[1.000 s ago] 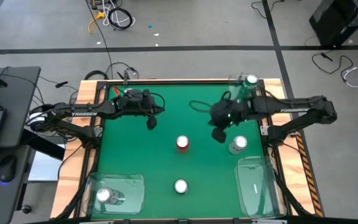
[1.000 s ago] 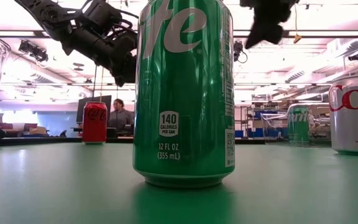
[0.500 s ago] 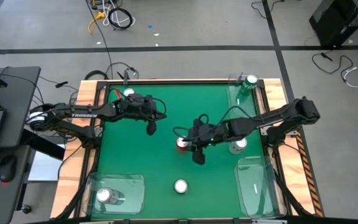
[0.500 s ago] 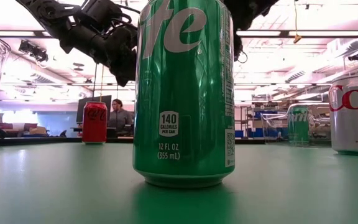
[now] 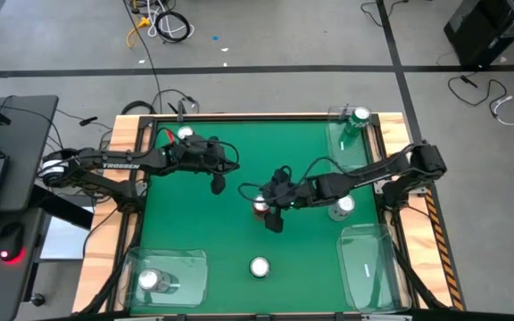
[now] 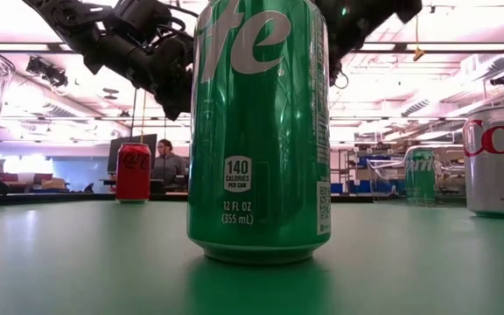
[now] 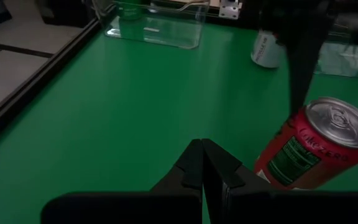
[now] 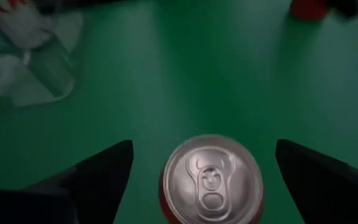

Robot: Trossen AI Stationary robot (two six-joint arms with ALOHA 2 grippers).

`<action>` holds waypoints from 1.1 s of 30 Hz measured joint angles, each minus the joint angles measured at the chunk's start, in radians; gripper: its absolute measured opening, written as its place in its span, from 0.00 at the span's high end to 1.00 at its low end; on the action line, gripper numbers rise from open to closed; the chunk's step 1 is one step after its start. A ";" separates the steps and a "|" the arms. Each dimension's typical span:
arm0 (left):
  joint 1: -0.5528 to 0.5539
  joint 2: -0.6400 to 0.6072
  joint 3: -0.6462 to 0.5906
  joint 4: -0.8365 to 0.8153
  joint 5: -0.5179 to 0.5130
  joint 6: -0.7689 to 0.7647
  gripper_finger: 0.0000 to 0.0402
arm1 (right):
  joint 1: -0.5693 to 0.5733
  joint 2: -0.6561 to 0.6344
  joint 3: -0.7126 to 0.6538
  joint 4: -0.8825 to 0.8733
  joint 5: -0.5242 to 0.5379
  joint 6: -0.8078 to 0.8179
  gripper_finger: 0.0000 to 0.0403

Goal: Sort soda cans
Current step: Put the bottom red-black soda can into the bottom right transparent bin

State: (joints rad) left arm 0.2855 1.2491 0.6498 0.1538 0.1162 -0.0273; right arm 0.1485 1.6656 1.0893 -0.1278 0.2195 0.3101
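Right hand (image 5: pixel 270 217) hovers spread wide over the red can (image 8: pixel 211 179) at frame centre, not gripping it. Left hand (image 5: pixel 217 181), clenched shut, waits upper left. A grey can (image 5: pixel 342 207) stands right of centre; a green can (image 5: pixel 259 267) lower centre on the counter (image 5: pixel 203 223).

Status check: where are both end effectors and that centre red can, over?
Right end effector open, straddling centre red can from above, not gripping. Left end effector shut, hovering rear-left. Nothing in the way.

– What surrounds the tabletop (image 5: pixel 239 165)?
– Grey floor (image 5: pixel 266 36) with dark tape lines and loose cables (image 5: pixel 159 22); a desk (image 5: pixel 7 152) stands alongside.
– And behind?
– A bright room; a person (image 6: pixel 170 163) sits there.
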 joint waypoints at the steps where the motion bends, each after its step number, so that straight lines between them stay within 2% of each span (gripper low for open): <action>1: 0.000 0.000 0.000 -0.001 -0.002 0.000 1.00 | -0.001 0.014 0.000 -0.005 0.000 0.001 0.03; 4: 0.000 0.000 0.000 -0.002 -0.017 0.000 1.00 | -0.002 0.038 0.000 0.000 0.002 0.002 0.01; 10: 0.000 0.000 0.000 -0.003 -0.020 -0.002 1.00 | -0.008 0.059 0.002 0.005 0.004 0.001 0.05; 14: 0.000 0.000 0.000 -0.003 -0.026 -0.003 1.00 | -0.023 0.075 0.002 0.001 -0.031 -0.021 0.12; 19: 0.000 0.000 0.000 -0.009 -0.029 -0.003 1.00 | -0.045 0.098 0.003 0.018 -0.120 -0.027 0.27; 23: 0.000 0.001 0.000 -0.016 -0.035 -0.003 1.00 | -0.054 0.092 0.003 0.022 -0.134 -0.026 0.27; 27: 0.000 0.001 0.000 -0.027 -0.041 -0.003 1.00 | -0.064 0.027 0.002 -0.020 -0.161 -0.024 0.27; 33: 0.000 0.001 0.000 -0.028 -0.042 -0.001 1.00 | -0.072 -0.171 0.003 -0.173 -0.161 0.045 0.27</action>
State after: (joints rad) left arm 0.2859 1.2499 0.6498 0.1261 0.0741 -0.0284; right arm 0.0761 1.4945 1.0920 -0.3008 0.0585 0.3549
